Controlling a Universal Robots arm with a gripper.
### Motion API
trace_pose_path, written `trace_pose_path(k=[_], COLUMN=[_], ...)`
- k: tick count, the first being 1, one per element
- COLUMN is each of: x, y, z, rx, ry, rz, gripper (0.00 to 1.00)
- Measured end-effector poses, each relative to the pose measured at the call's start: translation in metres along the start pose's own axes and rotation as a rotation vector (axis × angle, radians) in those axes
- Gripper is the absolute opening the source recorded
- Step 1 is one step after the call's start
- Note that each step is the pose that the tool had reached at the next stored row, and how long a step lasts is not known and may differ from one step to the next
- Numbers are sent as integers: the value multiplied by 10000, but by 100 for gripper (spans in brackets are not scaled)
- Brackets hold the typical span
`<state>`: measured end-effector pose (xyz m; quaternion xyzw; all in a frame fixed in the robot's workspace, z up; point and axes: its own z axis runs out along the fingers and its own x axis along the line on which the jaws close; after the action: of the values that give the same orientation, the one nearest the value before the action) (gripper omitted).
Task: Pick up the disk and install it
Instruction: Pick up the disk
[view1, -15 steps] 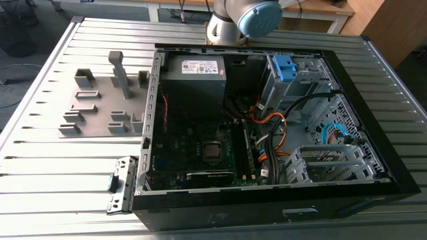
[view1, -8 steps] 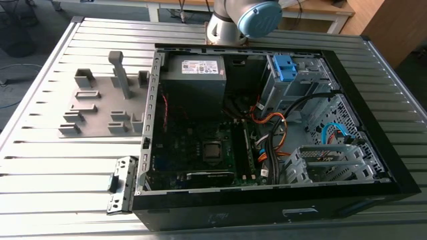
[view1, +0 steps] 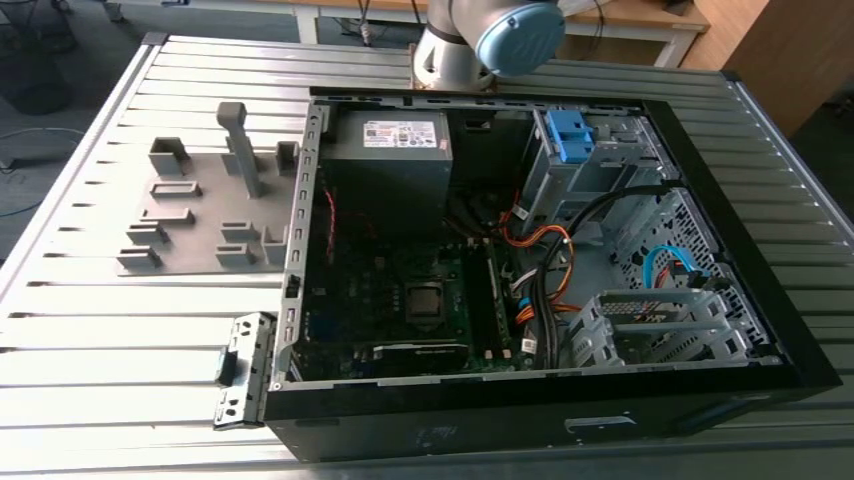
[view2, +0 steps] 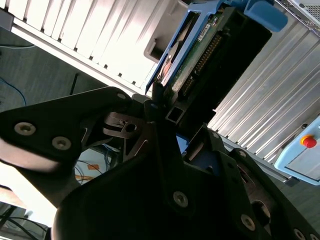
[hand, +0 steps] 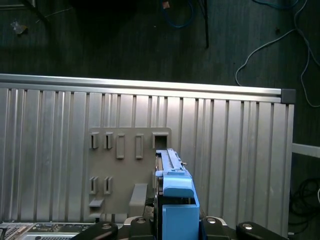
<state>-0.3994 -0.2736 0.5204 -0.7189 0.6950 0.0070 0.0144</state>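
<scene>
On the ribbed worktop (view1: 80, 350), reaching nearly to one side edge: open computer case (view1: 534, 425), panel off, boards and cables exposed. Between the case and the opposite side edge sits a grey slotted holder plate (view1: 200, 230).

The disk (view2: 200, 52) is off the worktop, up in my gripper (view2: 162, 107), carried edge-on. The jaws are clamped on one end of it.

Judgement: dense, rigid, heavy for its size. One face is bare circuit board, so it is shock-sensitive. Best held by the blue rails or metal edges, never by board or connector. Smooth plastic may slip under a loose grip.
</scene>
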Motion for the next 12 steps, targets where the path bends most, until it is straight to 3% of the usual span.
trace_pose_path(k=[12], x=[326], y=[10], z=[-9], rx=[-2], ry=[87], rz=[-1], gripper=[36])
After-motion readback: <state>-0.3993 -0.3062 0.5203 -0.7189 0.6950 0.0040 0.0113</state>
